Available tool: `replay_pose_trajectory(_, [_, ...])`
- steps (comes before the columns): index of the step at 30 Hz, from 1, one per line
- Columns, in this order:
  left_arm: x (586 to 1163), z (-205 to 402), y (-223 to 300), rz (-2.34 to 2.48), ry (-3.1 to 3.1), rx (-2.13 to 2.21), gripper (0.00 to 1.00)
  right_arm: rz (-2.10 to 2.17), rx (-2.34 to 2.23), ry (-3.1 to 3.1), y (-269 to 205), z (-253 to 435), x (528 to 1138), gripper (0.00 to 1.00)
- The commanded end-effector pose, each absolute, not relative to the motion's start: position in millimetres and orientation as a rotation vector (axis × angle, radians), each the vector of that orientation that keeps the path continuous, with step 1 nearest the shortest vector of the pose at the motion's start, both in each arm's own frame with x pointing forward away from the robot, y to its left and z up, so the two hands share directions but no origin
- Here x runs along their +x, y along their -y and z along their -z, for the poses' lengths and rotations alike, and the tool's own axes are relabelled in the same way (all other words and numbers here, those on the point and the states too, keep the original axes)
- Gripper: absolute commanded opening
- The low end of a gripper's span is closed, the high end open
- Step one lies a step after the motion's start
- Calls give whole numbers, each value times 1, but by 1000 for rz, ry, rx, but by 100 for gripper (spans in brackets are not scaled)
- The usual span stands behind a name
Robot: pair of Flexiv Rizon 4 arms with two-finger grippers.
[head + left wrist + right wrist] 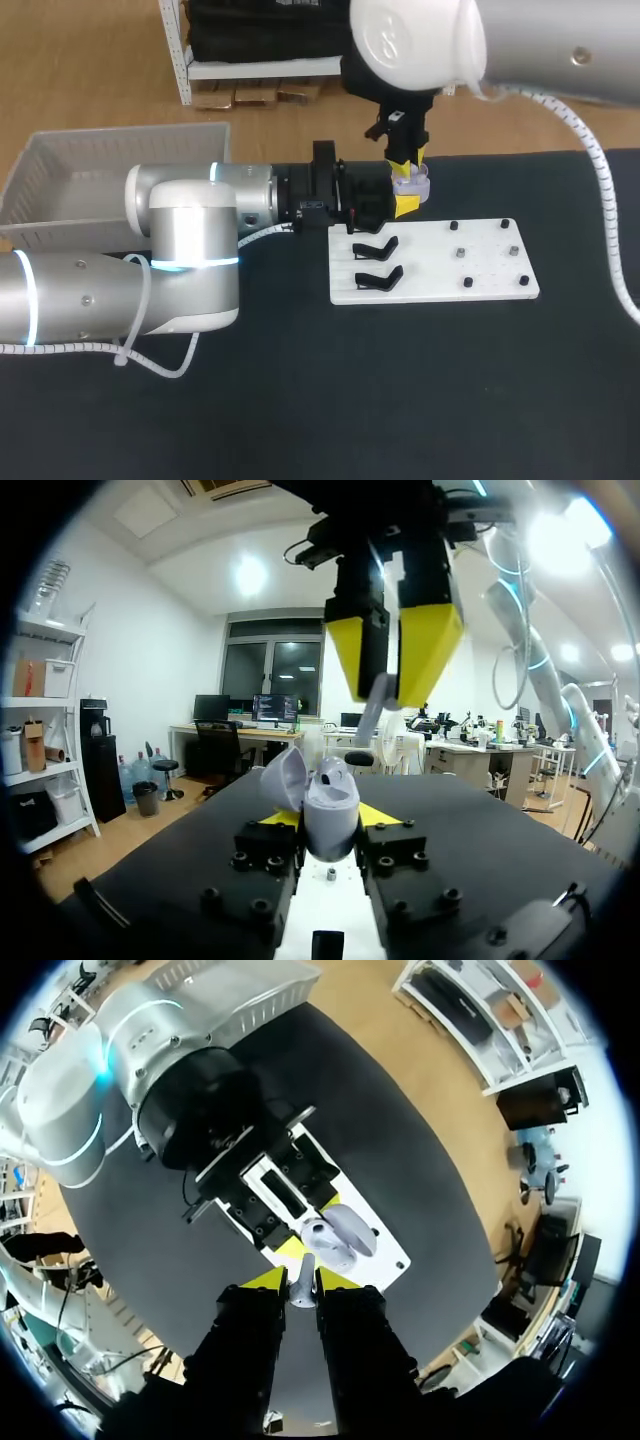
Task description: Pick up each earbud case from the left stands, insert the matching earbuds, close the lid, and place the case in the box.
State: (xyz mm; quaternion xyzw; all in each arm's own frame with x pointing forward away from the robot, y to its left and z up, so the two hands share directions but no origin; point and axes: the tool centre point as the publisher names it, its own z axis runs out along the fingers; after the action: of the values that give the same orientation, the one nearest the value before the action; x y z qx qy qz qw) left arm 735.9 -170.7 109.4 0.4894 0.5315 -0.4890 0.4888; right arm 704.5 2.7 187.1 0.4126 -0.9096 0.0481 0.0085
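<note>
A lavender earbud case [411, 184] is held over the back edge of the white stand board [500, 285], lid open, with my left gripper [407, 198] shut on it from the left. In the left wrist view the case [331, 802] sits between my yellow tips, its lid [285, 776] tilted back. My right gripper [406, 156] points straight down just above it, shut on a pale earbud [374, 698]. In the right wrist view the earbud's stem [303, 1288] shows between my right gripper's fingers [302, 1278], with the open case [336, 1235] right below.
Two empty black stands [375, 246] [378, 278] sit on the board's left half, and several small black pegs [466, 283] on its right half. A pale plastic box [95, 185] stands at the table's back left, behind my left arm.
</note>
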Motion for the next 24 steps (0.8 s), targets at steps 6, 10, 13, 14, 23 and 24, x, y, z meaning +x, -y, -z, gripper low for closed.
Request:
replay_pose_trajectory(6, [736,-109,171,1187,-1289,1187,0,-209,1218,2794,-12,-186,712,0])
replay_pose_trajectory(10, [736,-109,171,1187,-1289,1187,0,-209,1218,2794,-12,-186,712,0])
replay_pose_trajectory(13, [736,-109,171,1187,-1289,1187,0,-209,1218,2794,-12,-186,712,0])
replay_pose_trajectory(14, [736,-109,171,1187,-1289,1187,0,-209,1218,2794,-12,-186,712,0])
replay_pose_trajectory(23, [736,-109,171,1187,-1289,1187,0,-259,1318,2736,-13,-188,719,0])
replay_pose_trajectory(24, [736,-109,171,1187,-1289,1187,0,-256,1343,2723,-13,-189,720,0])
